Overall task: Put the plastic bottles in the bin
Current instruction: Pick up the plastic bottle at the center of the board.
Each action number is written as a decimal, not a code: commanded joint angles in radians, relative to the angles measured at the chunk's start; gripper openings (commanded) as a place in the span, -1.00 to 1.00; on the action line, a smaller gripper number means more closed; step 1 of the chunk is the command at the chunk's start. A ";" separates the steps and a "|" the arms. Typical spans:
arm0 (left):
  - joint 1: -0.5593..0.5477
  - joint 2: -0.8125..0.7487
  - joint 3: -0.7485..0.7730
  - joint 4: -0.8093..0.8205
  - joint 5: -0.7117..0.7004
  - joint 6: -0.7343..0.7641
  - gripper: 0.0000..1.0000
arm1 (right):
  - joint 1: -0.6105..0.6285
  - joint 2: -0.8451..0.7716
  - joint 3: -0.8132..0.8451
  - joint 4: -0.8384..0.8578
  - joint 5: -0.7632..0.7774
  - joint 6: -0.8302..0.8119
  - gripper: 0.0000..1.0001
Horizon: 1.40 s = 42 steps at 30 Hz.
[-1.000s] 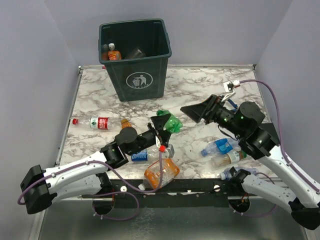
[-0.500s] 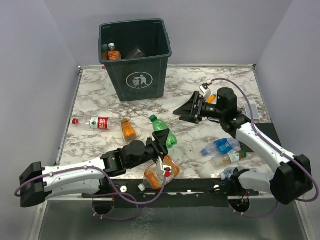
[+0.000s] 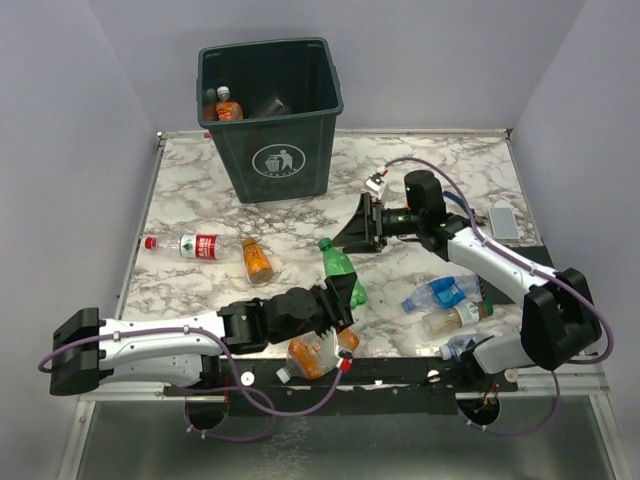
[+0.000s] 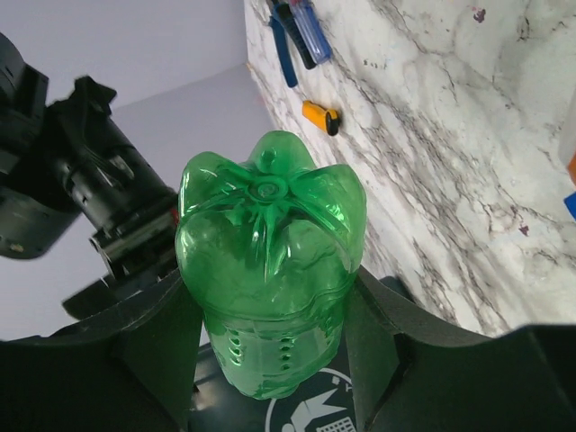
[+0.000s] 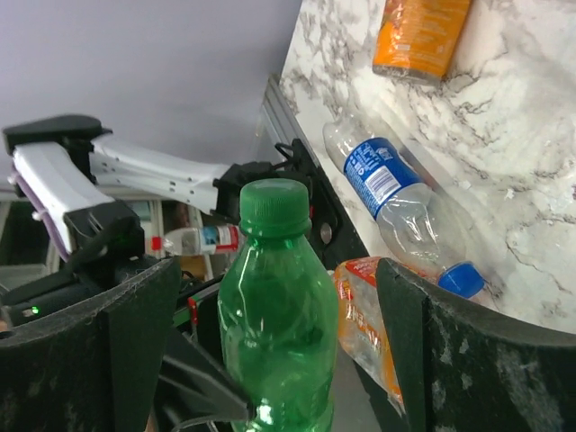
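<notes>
Arms differ from a second ago: your right gripper (image 3: 355,228) has swung in from the right side to mid-table, and your left gripper (image 3: 345,293) has drawn back toward the near edge. The green bottle (image 3: 338,263) tilts cap-first between them. The left wrist view shows the left fingers clamped on the bottle's lower body. Only the right wrist view shows the right fingers spread wide, flanking the cap (image 5: 275,200) without touching. Overhead, the bin (image 3: 285,165) stands well apart, far side.
</notes>
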 commanded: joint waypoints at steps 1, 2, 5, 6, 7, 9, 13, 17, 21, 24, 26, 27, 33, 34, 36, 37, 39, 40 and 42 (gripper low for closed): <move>-0.019 0.019 0.055 -0.075 -0.022 0.039 -1.00 | 0.060 0.032 0.080 -0.116 -0.021 -0.123 0.83; -0.020 0.022 0.055 -0.077 -0.024 0.040 -1.00 | 0.067 0.034 0.082 -0.109 -0.024 -0.120 0.82; -0.020 0.022 0.052 -0.080 -0.024 0.042 -1.00 | 0.075 0.032 0.083 -0.100 -0.028 -0.120 0.77; -0.021 0.020 0.052 -0.081 -0.024 0.041 -1.00 | 0.076 0.031 0.082 -0.096 -0.027 -0.120 0.73; -0.020 0.020 0.051 -0.083 -0.024 0.042 -1.00 | 0.078 0.032 0.079 -0.092 -0.029 -0.117 0.69; -0.020 0.017 0.052 -0.088 -0.024 0.043 -1.00 | 0.082 0.037 0.073 -0.075 -0.035 -0.106 0.56; -0.020 0.018 0.057 -0.102 -0.039 0.051 -1.00 | 0.107 0.047 0.076 -0.070 -0.038 -0.109 0.49; -0.020 0.017 0.061 -0.110 -0.045 0.052 -1.00 | 0.143 0.055 0.093 -0.109 -0.034 -0.147 0.53; -0.020 0.022 0.070 -0.111 -0.048 0.059 -1.00 | 0.151 0.063 0.076 -0.107 -0.025 -0.146 0.40; -0.020 0.024 0.075 -0.111 -0.048 0.063 -1.00 | 0.155 0.070 0.057 -0.092 -0.019 -0.140 0.35; -0.021 0.023 0.075 -0.112 -0.048 0.062 -1.00 | 0.161 0.074 0.052 -0.098 -0.011 -0.149 0.38; -0.021 0.021 0.077 -0.112 -0.046 0.062 -1.00 | 0.163 0.075 0.050 -0.108 -0.004 -0.158 0.44; -0.020 0.013 0.075 -0.113 -0.047 0.057 -1.00 | 0.166 0.081 0.041 -0.144 0.030 -0.194 0.50; -0.019 0.012 0.075 -0.113 -0.048 0.057 -1.00 | 0.165 0.083 0.040 -0.148 0.033 -0.198 0.49; -0.021 0.010 0.073 -0.113 -0.048 0.057 -1.00 | 0.166 0.081 0.036 -0.150 0.048 -0.201 0.38; -0.021 0.009 0.072 -0.113 -0.049 0.056 -1.00 | 0.166 0.080 0.034 -0.150 0.050 -0.201 0.29; -0.019 0.005 0.068 -0.113 -0.049 0.054 -1.00 | 0.166 0.072 0.028 -0.146 0.054 -0.197 0.04; -0.020 0.002 0.066 -0.114 -0.049 0.052 -1.00 | 0.165 0.065 0.026 -0.139 0.056 -0.192 -0.07; -0.020 -0.003 0.063 -0.112 -0.049 0.042 -1.00 | 0.166 0.051 0.025 -0.132 0.065 -0.185 -0.24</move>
